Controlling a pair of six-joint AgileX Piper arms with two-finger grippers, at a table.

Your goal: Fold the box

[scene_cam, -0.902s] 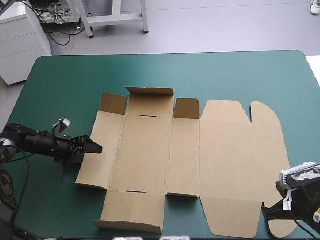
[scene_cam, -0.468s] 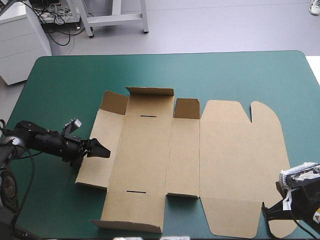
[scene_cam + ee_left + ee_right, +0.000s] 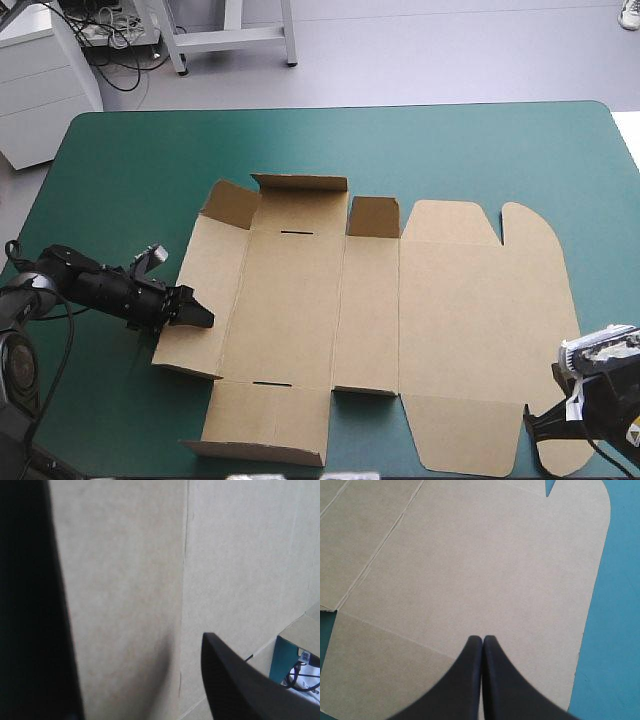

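Box (image 3: 300, 300): brown sheet, opened out near the middle of the teal-green counter (image 3: 130, 150), mostly flat. 3 short flaps (image 3: 300, 183) along its far edge stand partly up. The wide lid panel (image 3: 480, 320) lies flat toward the counter's right side.

Left gripper (image 3: 193, 314): low at the box's left edge, tips over the outer side panel (image 3: 200, 280). Its wrist view shows the black fingers spread, brown board filling the gap between them, nothing pinched. Whether 1 finger sits under the panel edge I cannot tell. The panel's near-left corner looks slightly lifted off the cover, with a shadow beneath.

Right gripper (image 3: 482, 638): fingers pressed together into 1 point, empty, over the lid panel near its near-right corner. Not touching the board but well above it.

Step in hand (judgement): the first wall, raising the left side panel along its crease. The task is early; no wall stands upright yet.

Next move calls for: a finger under the panel's free edge, or a pinch on it. Then swing the panel up and inward about the crease without shoving the whole sheet rightward. The right gripper pressing down on the lid panel would serve as an anchor. Risks: the sheet sliding, or the panel bending off its score line.
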